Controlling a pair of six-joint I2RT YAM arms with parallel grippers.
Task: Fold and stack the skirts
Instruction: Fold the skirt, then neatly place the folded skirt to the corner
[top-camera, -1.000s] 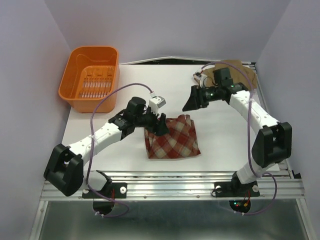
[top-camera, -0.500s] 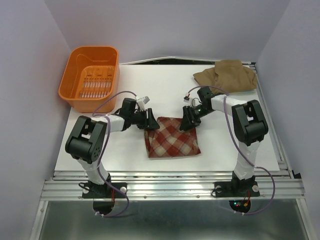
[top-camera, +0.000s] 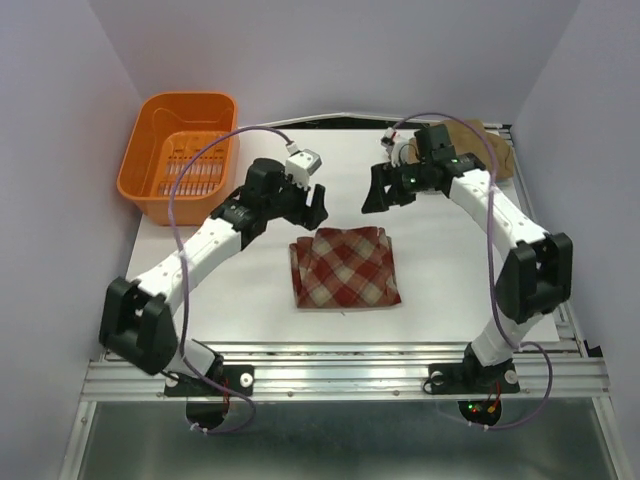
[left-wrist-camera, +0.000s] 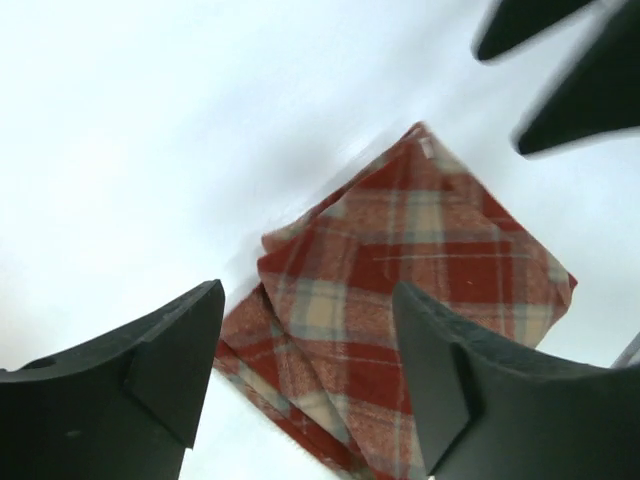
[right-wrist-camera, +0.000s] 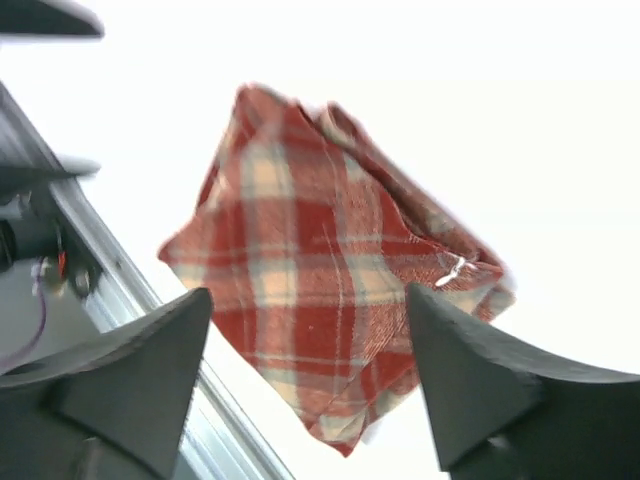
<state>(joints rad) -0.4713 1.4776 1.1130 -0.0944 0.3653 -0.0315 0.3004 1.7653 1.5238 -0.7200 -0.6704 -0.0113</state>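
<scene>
The red-and-cream plaid skirt (top-camera: 345, 269) lies folded flat on the white table, near the front middle. It also shows in the left wrist view (left-wrist-camera: 410, 290) and the right wrist view (right-wrist-camera: 320, 280). My left gripper (top-camera: 312, 207) is open and empty, raised above the skirt's far left corner. My right gripper (top-camera: 382, 195) is open and empty, raised above the far right corner. The tan-brown skirt (top-camera: 497, 150) lies bunched at the far right corner, mostly hidden behind my right arm. The floral skirt is out of view.
An orange plastic basket (top-camera: 185, 152) stands at the far left of the table. The table's metal front rail (top-camera: 340, 375) runs along the near edge. Purple walls close in both sides.
Both grippers have lifted off the plaid skirt's far edge and moved up. The skirt stays folded on the table.
</scene>
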